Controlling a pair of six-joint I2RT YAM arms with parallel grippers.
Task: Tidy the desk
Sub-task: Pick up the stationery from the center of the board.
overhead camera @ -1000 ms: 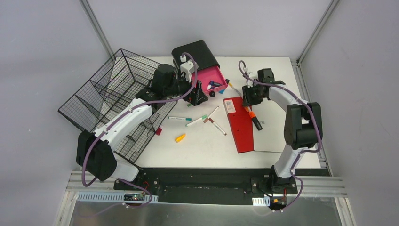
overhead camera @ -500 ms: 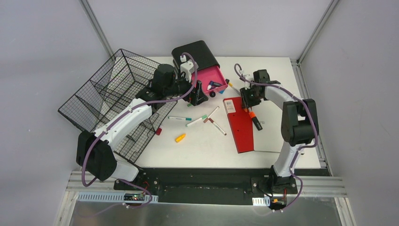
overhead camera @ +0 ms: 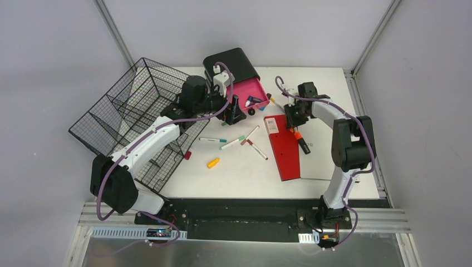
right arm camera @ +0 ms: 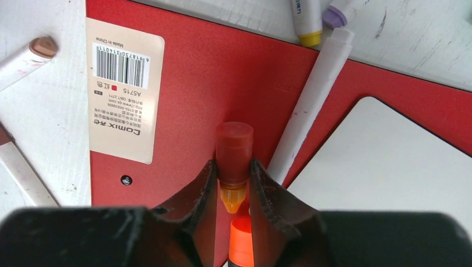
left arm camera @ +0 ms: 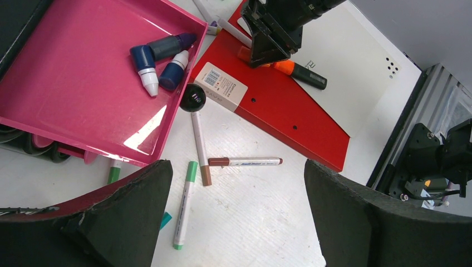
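Grasp step: right gripper (right arm camera: 234, 186) pinched the small red bottle (right arm camera: 234, 146) on the red folder (right arm camera: 183, 100), left gripper (left arm camera: 236, 167) stood spread; next move apparently required lifting it toward the pink tray (left arm camera: 83, 83) at ten o'clock.

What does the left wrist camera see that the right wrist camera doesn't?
Only the left wrist view shows the pink tray holding blue bottles, and a green marker on the desk. Only the right wrist view shows the small red bottle pinched in the right end effector, plus readable barcode stripes. Both show the red notebook, its white label and the orange marker.
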